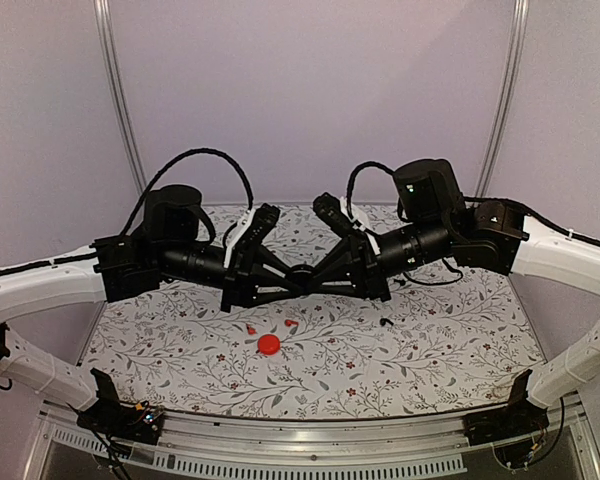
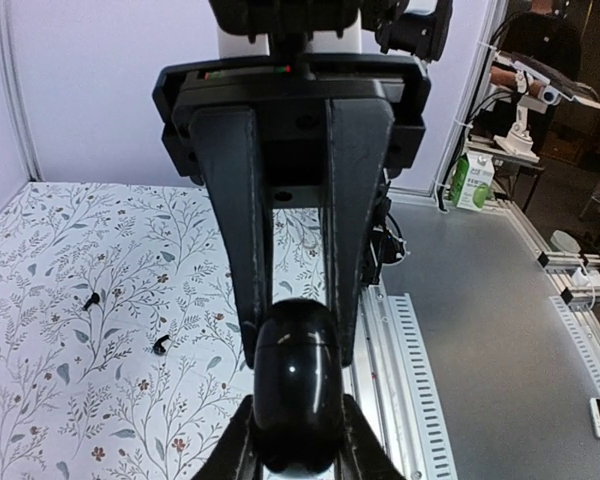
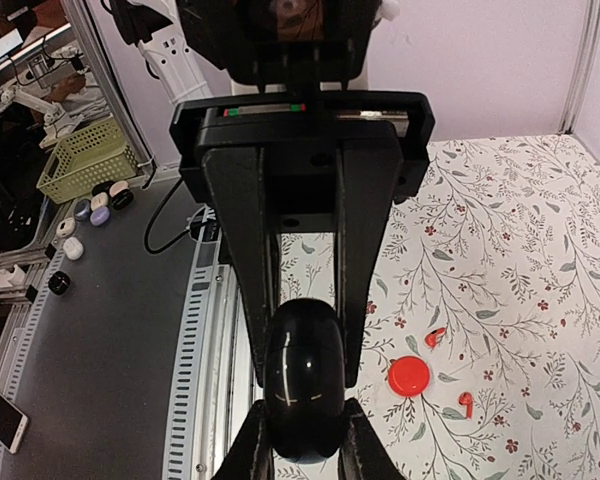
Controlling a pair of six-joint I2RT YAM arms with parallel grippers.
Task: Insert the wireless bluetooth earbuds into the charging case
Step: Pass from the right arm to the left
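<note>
While left fingers (image 2: 234, 450) and right fingers (image 3: 252, 450) clench a case (image 2: 298, 385), red earbuds (image 3: 435, 337) lie nearby.

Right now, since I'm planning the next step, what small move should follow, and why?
Probably hinge the black case open: the left gripper and right gripper both clamp it above the table, its lid looks shut, and the red earbuds lie loose below.

No text, brand name or number can be read in any view. The green-and-white carton (image 2: 471, 181) standing off to the side carries print, but it is too small and blurred to read.
</note>
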